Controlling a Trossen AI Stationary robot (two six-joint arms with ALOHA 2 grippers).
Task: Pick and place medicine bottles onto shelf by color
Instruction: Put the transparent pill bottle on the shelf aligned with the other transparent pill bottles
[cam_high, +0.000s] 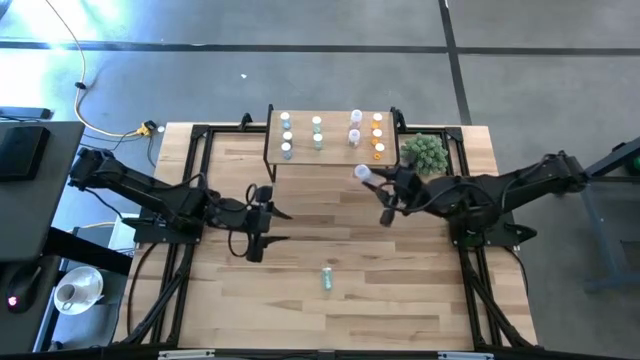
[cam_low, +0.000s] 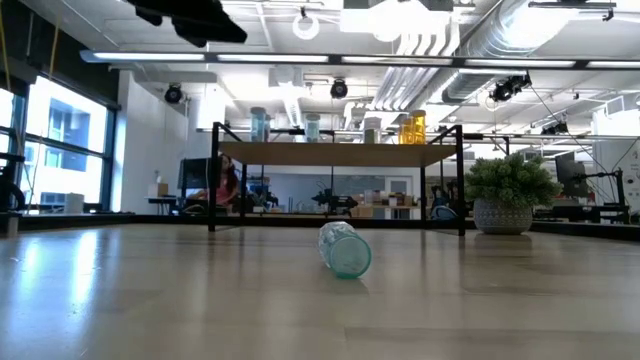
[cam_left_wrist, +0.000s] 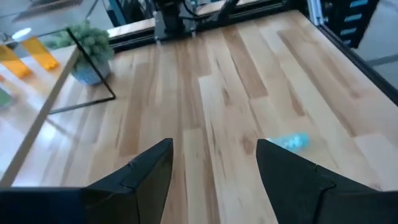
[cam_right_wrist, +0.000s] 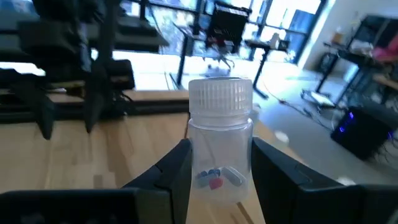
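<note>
Light-wood shelf (cam_high: 330, 155) on black legs serves as my landmark; in the high view it carries rows of medicine bottles grouped by hue: blue (cam_high: 286, 135), green (cam_high: 317, 134), clear (cam_high: 354, 128) and orange (cam_high: 377, 136). The right gripper (cam_high: 377, 180) hovers just off the shelf's front edge, near the orange end, and beside the potted plant (cam_high: 424, 153); it is clenched on a clear bottle (cam_high: 362, 172), whose white cap points toward the shelf, which I judge suits a delivery to the clear row. The left gripper (cam_high: 268, 226) waits well in front of the shelf's blue end with its jaws spread and nothing between them. One teal bottle (cam_high: 326, 277) lies on its side on the table (cam_high: 400, 300), far out from the shelf, probably the next thing to fetch. In the low view that fallen bottle (cam_low: 345, 249) lies ahead of the shelf (cam_low: 335, 154), with standing bottles visible on top. In the left wrist view, the empty fingers (cam_left_wrist: 146, 171) frame bare planks, the teal bottle (cam_left_wrist: 291, 142) lying just beyond one tip. In the right wrist view, the fingers (cam_right_wrist: 176, 167) press both sides of the clear bottle (cam_right_wrist: 219, 146), held upright so the pills rest at its base.
</note>
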